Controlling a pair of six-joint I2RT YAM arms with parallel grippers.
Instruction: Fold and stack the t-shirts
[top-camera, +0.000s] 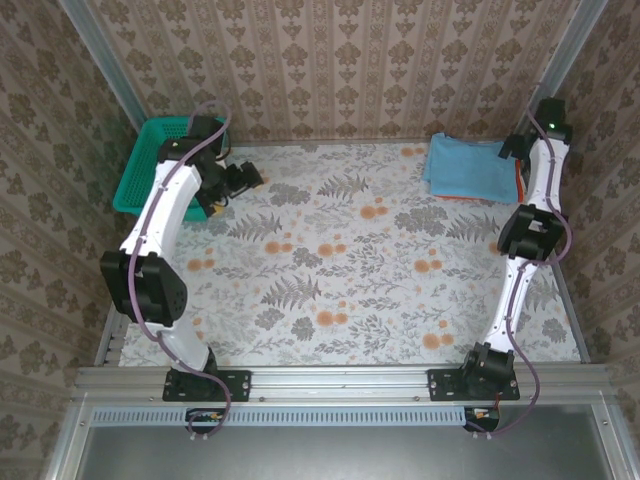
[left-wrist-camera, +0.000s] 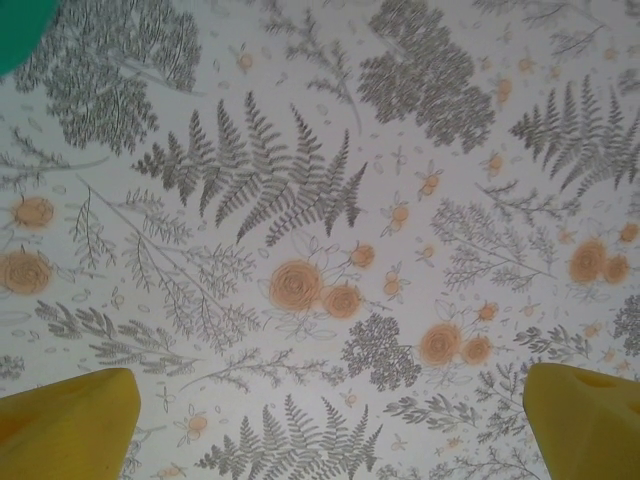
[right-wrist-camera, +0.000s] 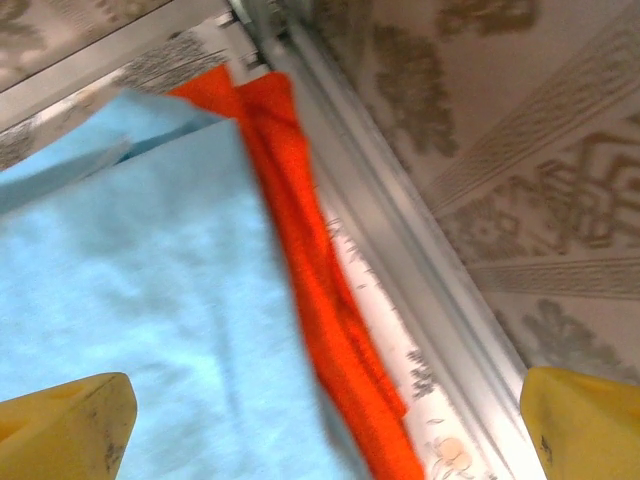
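Observation:
The light blue t-shirt (top-camera: 470, 165) lies folded at the table's far right corner, on top of the orange t-shirt (top-camera: 460, 197), of which only a thin edge peeks out. In the right wrist view the blue shirt (right-wrist-camera: 130, 280) covers the orange shirt (right-wrist-camera: 320, 290), whose edge runs beside the table's metal rail. My right gripper (right-wrist-camera: 325, 440) hangs open above that edge, its yellow fingertips (right-wrist-camera: 70, 425) wide apart and empty. My left gripper (top-camera: 247, 178) is at the far left next to the basket; it (left-wrist-camera: 330, 440) stands open over bare tablecloth, holding nothing.
A teal mesh basket (top-camera: 150, 165) stands at the far left corner. The floral tablecloth (top-camera: 330, 270) spreads across the middle. A metal rail (right-wrist-camera: 420, 250) and papered walls close in the right side.

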